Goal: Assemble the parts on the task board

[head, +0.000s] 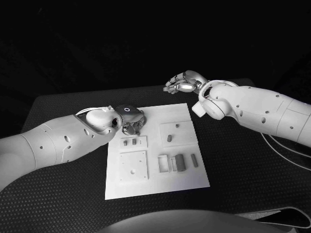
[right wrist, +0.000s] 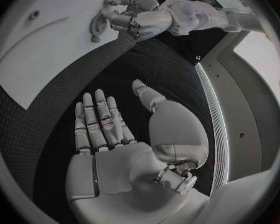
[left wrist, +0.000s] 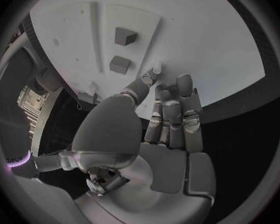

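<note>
Left hand (head: 131,124): we see fingers together, thumb tip on the flat white rectangular task board (head: 180,114); a grasp is indiscernible.
Right hand (head: 182,83): fingers apart, holding nothing.

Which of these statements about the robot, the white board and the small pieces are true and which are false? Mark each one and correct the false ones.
1. The left hand is over the white board. True.
2. The right hand rests on the board. False: it is off the board, over the black table beyond the board's far edge.
3. The right hand holds a small piece. False: its fingers are spread and the palm is empty.
4. Small pieces lie on the board. True.
5. The board is black. False: it is white, and the table is black.
</note>
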